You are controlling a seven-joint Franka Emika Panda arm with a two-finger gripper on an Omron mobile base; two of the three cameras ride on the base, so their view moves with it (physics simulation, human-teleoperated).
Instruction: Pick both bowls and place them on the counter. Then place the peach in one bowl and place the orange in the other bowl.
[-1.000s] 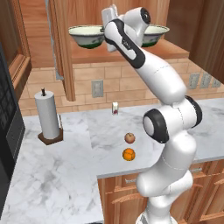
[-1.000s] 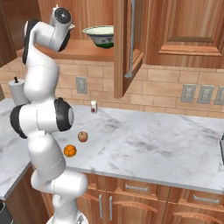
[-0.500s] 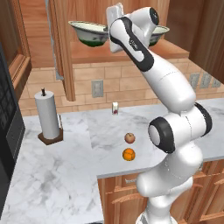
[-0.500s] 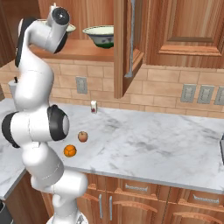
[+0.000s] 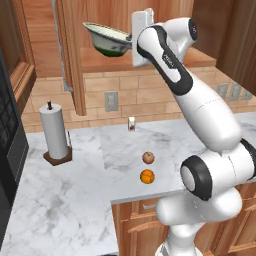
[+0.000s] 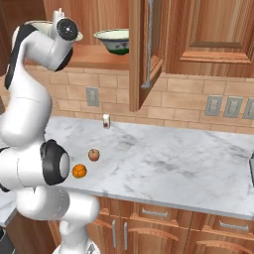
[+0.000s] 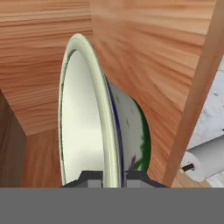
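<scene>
My gripper [image 5: 131, 38] is shut on the right rim of one cream-white, green-based bowl [image 5: 107, 39], holding it tilted in front of the open cabinet's wooden shelf. In the hand view the rim of this bowl [image 7: 85, 113] runs edge-on between my fingertips [image 7: 92, 178]. The other bowl [image 6: 115, 40] rests on the shelf to the right of my hand. Down on the marble counter [image 5: 75, 200] lie the peach [image 5: 148, 157] and, just in front of it, the orange [image 5: 146, 176]. From the right side, the peach [image 6: 94, 155] and orange [image 6: 79, 171] are beside my arm.
A paper towel roll [image 5: 54, 134] stands at the left of the counter and a small shaker [image 5: 131, 123] stands by the tiled wall. An open cabinet door [image 6: 144, 49] hangs right of the shelf. A dark appliance [image 5: 7, 150] is at the far left.
My fingers have closed on the bowl's rim. The bowl, level on the shelf before, now tilts with its left rim raised. My elbow has swung lower.
</scene>
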